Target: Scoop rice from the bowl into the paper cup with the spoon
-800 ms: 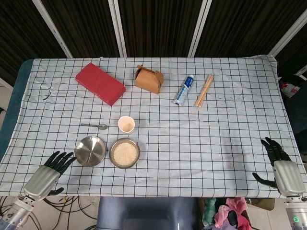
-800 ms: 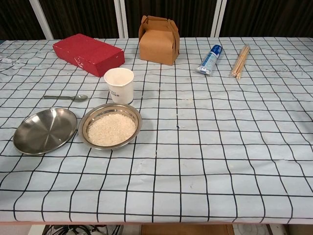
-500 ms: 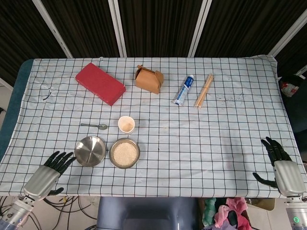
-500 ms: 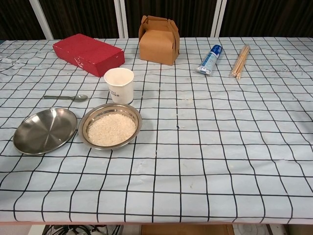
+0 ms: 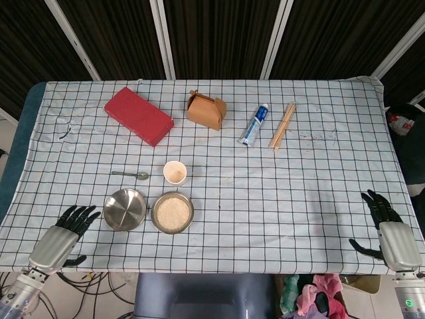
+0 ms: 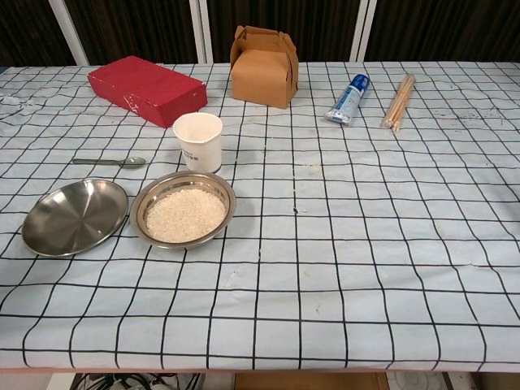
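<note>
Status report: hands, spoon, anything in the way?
Both hands open: left hand, right hand. Spoon untouched on table, beside cup. Nothing blocking.

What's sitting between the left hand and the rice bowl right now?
The empty steel plate lies between the left hand and the rice bowl, beside the bowl. The head view shows it.

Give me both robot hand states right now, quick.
Left robot hand: open, fingers spread, holding nothing.
Right robot hand: open, fingers spread, holding nothing.
</note>
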Controlling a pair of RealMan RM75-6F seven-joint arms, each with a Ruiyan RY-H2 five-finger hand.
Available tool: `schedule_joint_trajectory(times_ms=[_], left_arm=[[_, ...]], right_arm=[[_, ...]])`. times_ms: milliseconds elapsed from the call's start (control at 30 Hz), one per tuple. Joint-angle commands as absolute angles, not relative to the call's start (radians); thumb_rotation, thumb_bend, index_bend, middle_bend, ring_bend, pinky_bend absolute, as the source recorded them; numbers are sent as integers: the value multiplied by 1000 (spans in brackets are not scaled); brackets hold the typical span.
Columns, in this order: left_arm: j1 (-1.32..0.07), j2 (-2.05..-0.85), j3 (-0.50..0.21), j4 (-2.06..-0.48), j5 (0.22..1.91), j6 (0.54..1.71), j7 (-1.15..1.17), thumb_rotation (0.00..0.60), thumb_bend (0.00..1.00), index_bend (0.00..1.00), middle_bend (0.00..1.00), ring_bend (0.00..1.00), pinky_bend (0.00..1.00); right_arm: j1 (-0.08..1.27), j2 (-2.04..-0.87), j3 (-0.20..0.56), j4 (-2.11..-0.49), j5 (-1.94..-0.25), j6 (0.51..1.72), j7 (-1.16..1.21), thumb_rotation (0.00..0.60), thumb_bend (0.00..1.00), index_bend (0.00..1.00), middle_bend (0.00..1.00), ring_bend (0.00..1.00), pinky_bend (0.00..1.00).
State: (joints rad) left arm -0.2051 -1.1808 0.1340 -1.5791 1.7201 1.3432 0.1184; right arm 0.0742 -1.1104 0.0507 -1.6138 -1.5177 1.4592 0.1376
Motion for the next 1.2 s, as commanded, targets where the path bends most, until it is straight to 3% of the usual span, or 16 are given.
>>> schedule_joint_trajectory(times_ms=[33, 300, 367, 433, 500, 633, 800, 900, 1000, 1200], left_arm=[[-210, -1175, 115, -1596, 1701, 1344, 135, 600, 37, 0, 0, 0, 0], [-286, -1116, 3, -1725, 1563, 1256, 228, 600, 37, 0, 0, 0, 2], [-322, -1111, -42, -1763, 1508, 1216, 261, 600, 37, 5, 12, 25, 54], [-360, -1113, -85, -1784, 1448, 1177, 301, 600, 38, 25, 78, 124, 170], [-413, -1124, -141, -1790, 1363, 1127, 366, 600, 39, 49, 195, 266, 290], [-497, -1153, -209, -1770, 1217, 1050, 475, 600, 56, 104, 428, 454, 471], [-607, -1216, -261, -1699, 1045, 972, 597, 600, 130, 271, 785, 738, 748], [-656, -1252, -270, -1651, 969, 947, 653, 600, 176, 356, 920, 855, 851], [-697, -1288, -274, -1602, 905, 935, 699, 600, 205, 420, 984, 913, 903], [-763, -1353, -261, -1498, 791, 915, 778, 600, 257, 461, 1000, 945, 931]], right_arm=[[74, -1109, 51, -1619, -1517, 1459, 143, 600, 112, 0, 0, 0, 184], [76, -1105, 51, -1630, -1506, 1448, 160, 600, 113, 0, 0, 0, 184], [77, -1104, 51, -1634, -1503, 1443, 163, 600, 113, 0, 0, 0, 184], [77, -1102, 50, -1638, -1502, 1441, 166, 600, 113, 0, 0, 0, 184], [77, -1101, 52, -1641, -1497, 1441, 170, 600, 113, 0, 0, 0, 183], [77, -1099, 57, -1646, -1488, 1437, 183, 600, 114, 0, 0, 0, 184], [78, -1097, 61, -1648, -1481, 1434, 195, 600, 113, 0, 0, 0, 183], [79, -1095, 62, -1650, -1478, 1432, 201, 600, 115, 0, 0, 0, 183], [78, -1094, 64, -1650, -1476, 1433, 208, 600, 115, 0, 0, 0, 184], [77, -1090, 65, -1652, -1473, 1433, 222, 600, 118, 0, 0, 0, 183]])
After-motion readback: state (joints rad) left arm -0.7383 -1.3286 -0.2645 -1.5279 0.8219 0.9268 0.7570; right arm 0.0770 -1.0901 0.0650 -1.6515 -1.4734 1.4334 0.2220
